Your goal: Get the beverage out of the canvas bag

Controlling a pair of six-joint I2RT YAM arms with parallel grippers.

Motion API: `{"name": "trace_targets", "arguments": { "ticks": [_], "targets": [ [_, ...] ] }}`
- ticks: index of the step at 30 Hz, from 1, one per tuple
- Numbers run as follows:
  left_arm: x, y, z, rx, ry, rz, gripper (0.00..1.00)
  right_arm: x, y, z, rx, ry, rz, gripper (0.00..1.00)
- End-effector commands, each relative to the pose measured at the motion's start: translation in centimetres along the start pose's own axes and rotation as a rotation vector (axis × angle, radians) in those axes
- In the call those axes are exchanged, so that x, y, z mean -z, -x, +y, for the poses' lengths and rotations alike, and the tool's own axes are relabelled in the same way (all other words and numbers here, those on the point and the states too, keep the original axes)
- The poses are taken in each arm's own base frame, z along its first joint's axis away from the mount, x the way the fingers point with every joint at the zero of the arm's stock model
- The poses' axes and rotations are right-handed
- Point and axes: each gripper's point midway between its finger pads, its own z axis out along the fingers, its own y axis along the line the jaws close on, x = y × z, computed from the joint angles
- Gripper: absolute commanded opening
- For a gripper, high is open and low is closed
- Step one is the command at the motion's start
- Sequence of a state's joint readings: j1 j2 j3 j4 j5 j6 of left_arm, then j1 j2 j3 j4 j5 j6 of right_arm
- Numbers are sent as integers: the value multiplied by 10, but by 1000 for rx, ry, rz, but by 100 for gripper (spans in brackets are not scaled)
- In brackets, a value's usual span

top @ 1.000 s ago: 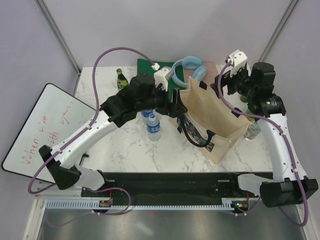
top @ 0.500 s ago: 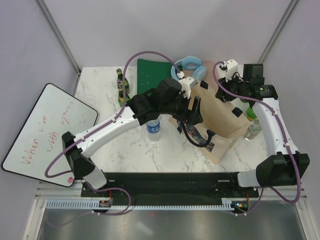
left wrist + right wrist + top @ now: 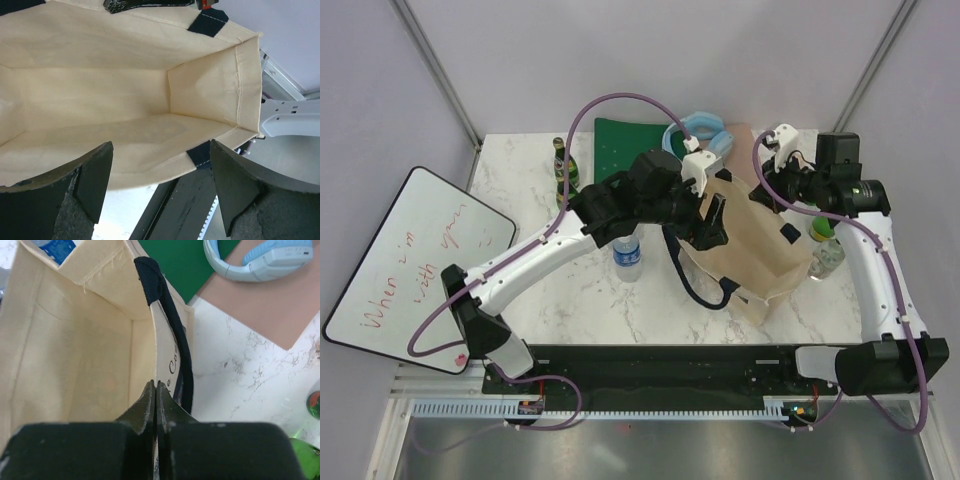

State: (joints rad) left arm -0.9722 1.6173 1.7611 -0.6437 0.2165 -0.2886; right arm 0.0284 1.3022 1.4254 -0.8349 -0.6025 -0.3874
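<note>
Left gripper (image 3: 160, 150): fingers apart with nothing between them, poised at the mouth of the canvas bag (image 3: 760, 255) and pointing into it.
Right gripper (image 3: 155, 387): fingers pressed together on the bag's top rim, just beside a dark strap handle (image 3: 167, 315), holding that wall up.
Bag position: on the marble table (image 3: 570, 300) between the two arms, with its mouth turned toward the left gripper.
Beverage: none visible inside the bag. The left wrist view shows only bare canvas floor and walls. The interior beneath the fingers and past the frame's left edge is hidden.
Outside the bag: a water bottle (image 3: 628, 250) stands near its left side, and a green-capped bottle (image 3: 823, 240) stands at its right.
Governing relation: anything inside lies straight ahead of the left gripper, along the bag's depth. The left arm is nearer the opening.
Next move (judgement): advance the left gripper inward while the right clamps the rim.
</note>
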Motion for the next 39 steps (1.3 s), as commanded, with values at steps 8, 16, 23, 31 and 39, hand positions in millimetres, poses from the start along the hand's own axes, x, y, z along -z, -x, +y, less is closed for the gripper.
{"name": "trace_targets", "arguments": {
  "ticks": [8,16,23,31,39],
  "targets": [
    [-15,-8,-19,-133,-162,34,84,20,14,21,64,14,-127,0],
    [-19,-9,-14,-131,-136,38,84,11,-1,2,-6,-74,-78,1],
    [-8,8,12,-132,45,-38,87,15,-7,-20,-16,-201,-42,37],
    [30,38,49,-63,226,-158,91,46,21,-35,32,-336,-102,98],
    [98,59,119,111,383,-306,93,95,50,-64,-13,-572,-211,98]
  ]
}}
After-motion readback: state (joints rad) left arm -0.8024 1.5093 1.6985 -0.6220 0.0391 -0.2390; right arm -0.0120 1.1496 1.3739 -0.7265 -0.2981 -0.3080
